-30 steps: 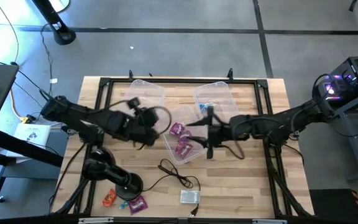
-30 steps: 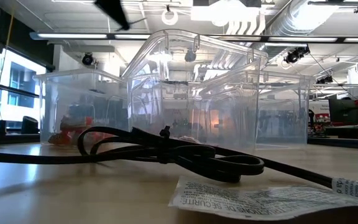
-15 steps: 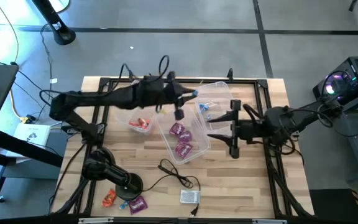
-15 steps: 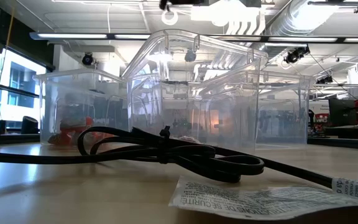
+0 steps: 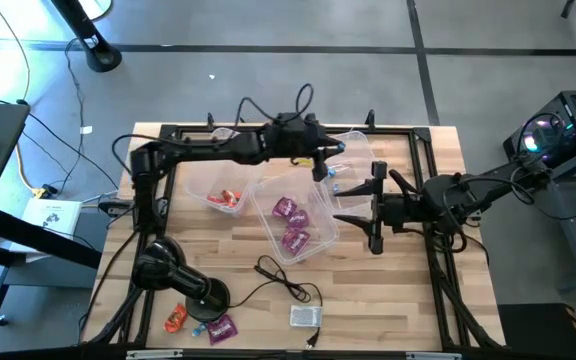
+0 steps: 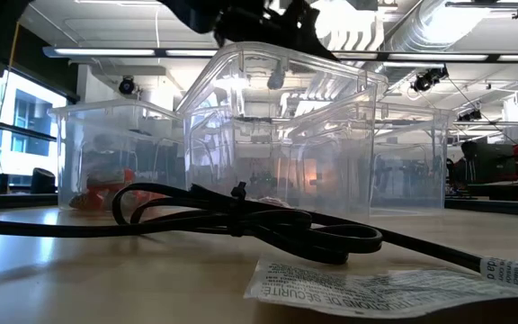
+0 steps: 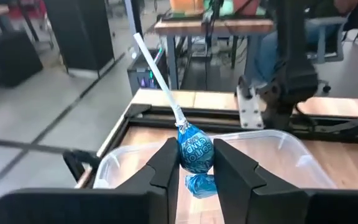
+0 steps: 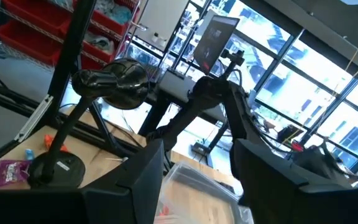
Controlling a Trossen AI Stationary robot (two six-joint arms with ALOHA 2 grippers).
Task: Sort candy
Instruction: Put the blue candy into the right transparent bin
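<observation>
Your left gripper (image 7: 194, 165) pinches a blue-wrapped lollipop (image 7: 195, 151) above the clear plastic bin (image 7: 291, 144), seen at the wrist and from above; overhead, your right gripper (image 5: 375, 208) waits, fingers spread.

Left tool (image 7: 194, 163) seemingly clamped, right tool (image 5: 374, 209) agape

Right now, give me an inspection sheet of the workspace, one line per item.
Surface: wooden table, black frame.
Job's things: blue lollipop in left gripper over far-right bin; purple candy in middle bin; red candy in left bin; loose candy at near edge.
Clutter: white box.
Grippers: left shut on lollipop; right gripper open, empty, waiting.
Cables: black cable on table.
Surroundings: grey floor, desks, windows.
</observation>
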